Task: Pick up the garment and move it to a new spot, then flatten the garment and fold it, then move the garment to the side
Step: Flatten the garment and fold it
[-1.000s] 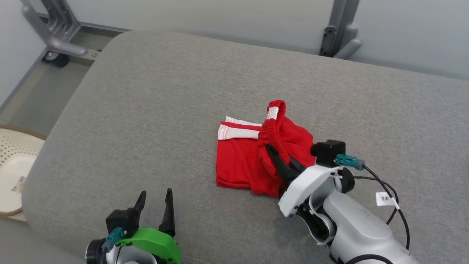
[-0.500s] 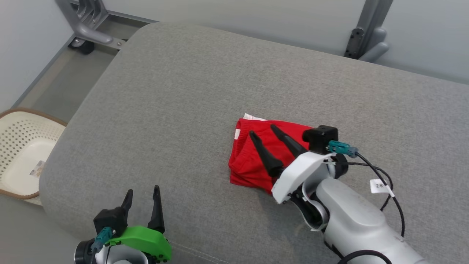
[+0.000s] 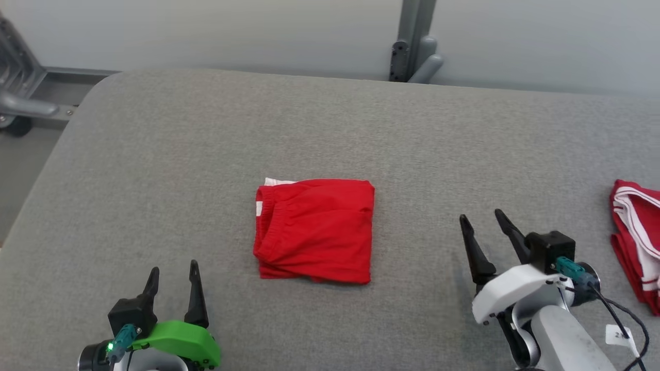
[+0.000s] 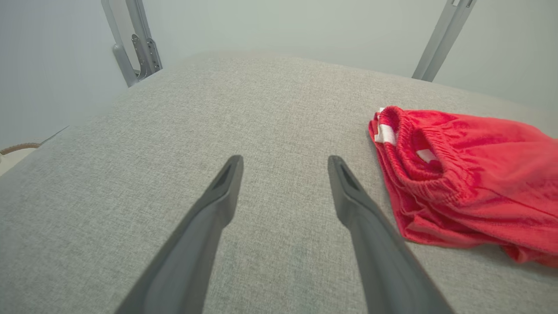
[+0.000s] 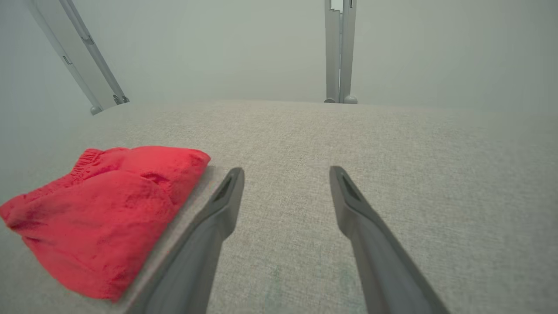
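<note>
Looking across the grey cushion (image 3: pixel 206 154) from its left end, I first meet the left gripper (image 3: pixel 174 266). It is low at the robot's own left with its two dark fingers spread wide and nothing between them, hovering over bare fabric. In its wrist view the left gripper (image 4: pixel 284 159) has the garment (image 4: pixel 471 174) just off to the right of its fingers, the gathered waistband edge turned towards them. The garment (image 3: pixel 315 229) itself, a pair of red shorts, lies folded into a compact, nearly square packet at the middle of the cushion, so I can't pick out a real long axis. It sits between the two arms and touches neither. Further right is the right gripper (image 3: pixel 480 215), with fingers likewise apart and empty, and from its wrist the garment (image 5: pixel 109 209) sits to the left of them. At the far right edge lies a second red garment (image 3: pixel 637 237) with white stripes. The fold looks done to me, so what remains is carrying the packet aside. Either arm could reach it, the left seeming slightly closer.
</note>
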